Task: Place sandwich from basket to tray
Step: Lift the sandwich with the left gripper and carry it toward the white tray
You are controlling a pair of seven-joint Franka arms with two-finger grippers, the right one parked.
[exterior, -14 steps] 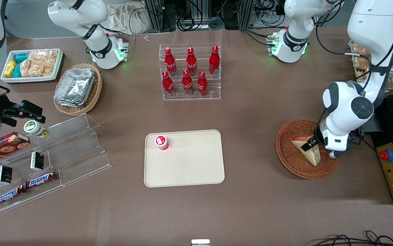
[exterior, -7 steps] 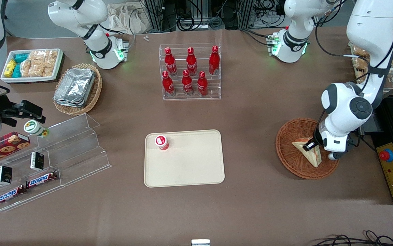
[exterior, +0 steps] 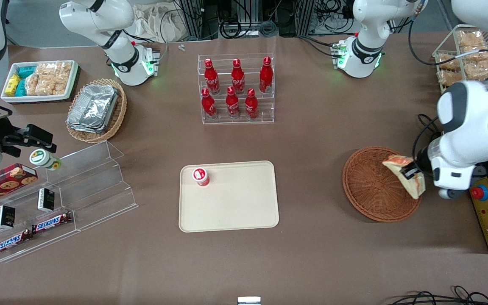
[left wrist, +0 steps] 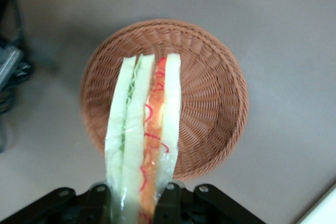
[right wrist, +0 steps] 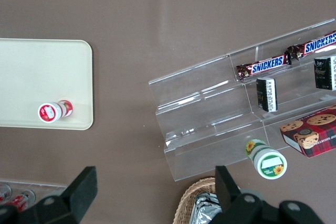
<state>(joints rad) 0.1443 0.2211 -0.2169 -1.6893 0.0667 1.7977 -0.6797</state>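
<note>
My claw [exterior: 411, 173] is clamped on the triangular wedge of white-bread sandwich in clear wrap [exterior: 405, 178], one black finger [left wrist: 167, 203] pressed against each flat bread face near the wide end. The sandwich hangs in my grip above the round reddish-brown woven wicker basket [exterior: 369, 186], clear of the weave, over the part of the rim toward my end of the table. In the wrist view the wedge [left wrist: 143, 135] points away from my claw [left wrist: 134, 205] with its filling edge up: pale green stripes on one side, red and orange on the other, and the basket [left wrist: 210, 93] sits below it with nothing in it.

The flat cream-beige plastic tray with rounded corners [exterior: 235, 207] lies on the brown table [exterior: 311, 254], well apart from the basket toward the parked arm's end. A small red-and-white capped cup [exterior: 200, 176] stands on it near one corner. Farther from the front camera than the tray is a clear acrylic stepped rack with six red bottles [exterior: 236, 89]. Toward my end of the table, beside the basket, a yellow control box with a red button [exterior: 486, 209] rests at the edge.
</note>
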